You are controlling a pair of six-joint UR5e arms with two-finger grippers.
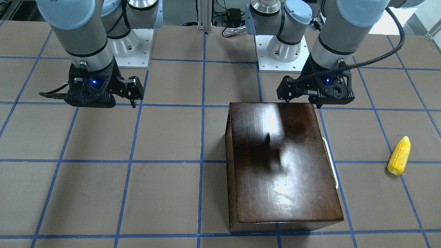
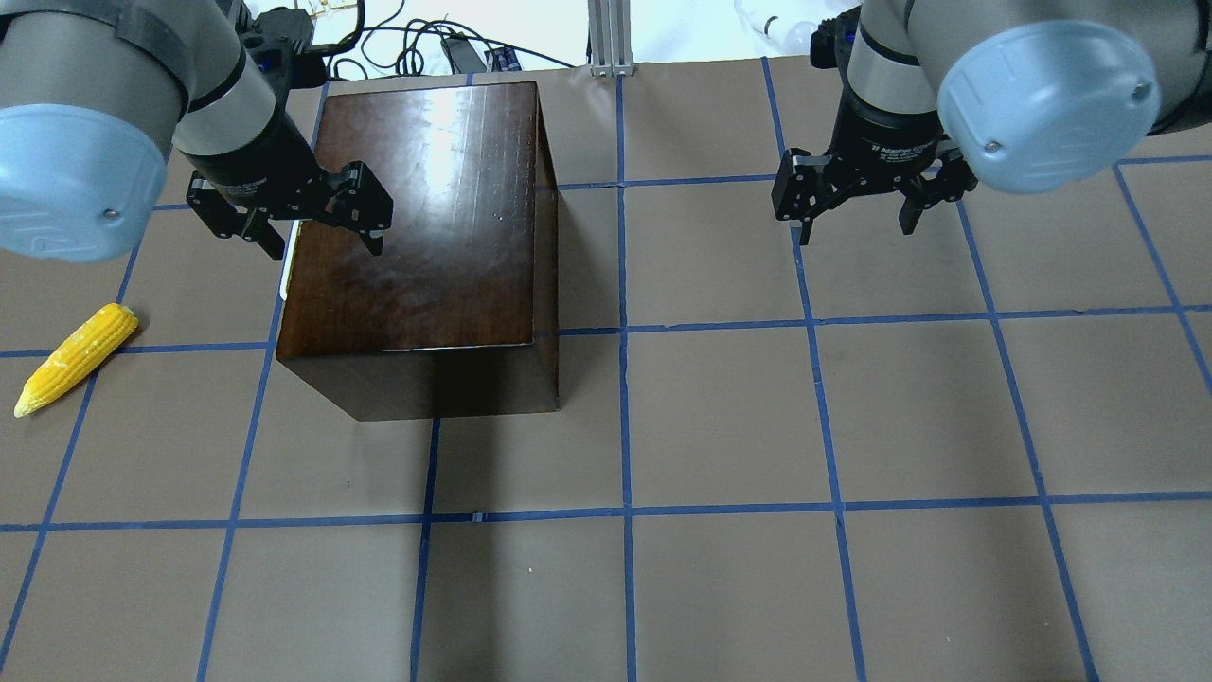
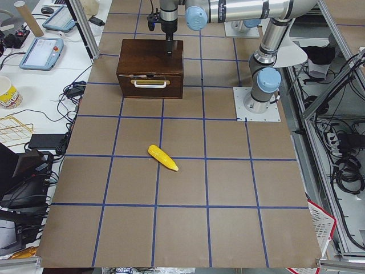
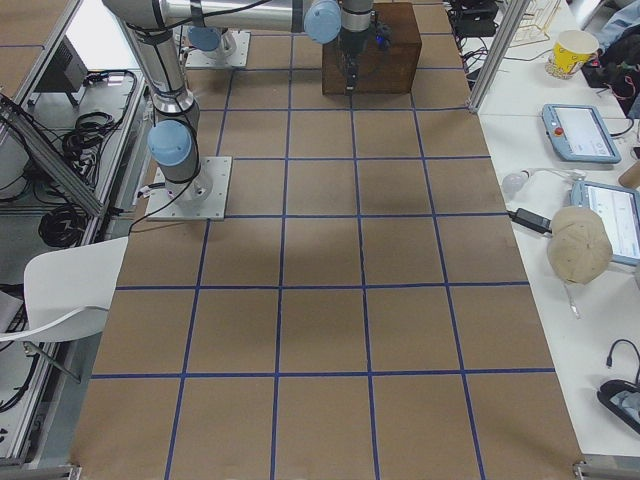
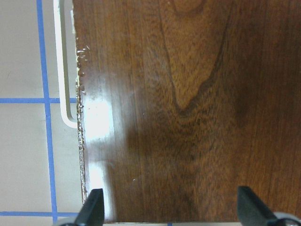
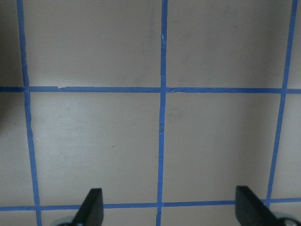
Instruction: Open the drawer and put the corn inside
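The dark-brown wooden box (image 2: 426, 218) stands on the table's far left part. Its drawer (image 3: 149, 91) is shut, and its front panel with a white handle (image 3: 150, 83) faces the table's left end. The yellow corn (image 2: 76, 355) lies on the table left of the box, apart from it; it also shows in the front-facing view (image 1: 399, 155). My left gripper (image 2: 322, 242) hovers open and empty over the box top's left edge, with the handle (image 5: 61, 70) below beside it. My right gripper (image 2: 857, 227) hangs open and empty above bare table, right of the box.
The table (image 2: 720, 417) is brown with a blue tape grid. Both arm bases (image 1: 279, 51) sit at the robot's edge. Side desks hold tablets (image 3: 41, 50), a paper cup (image 4: 574, 50) and cables beyond the table's edges.
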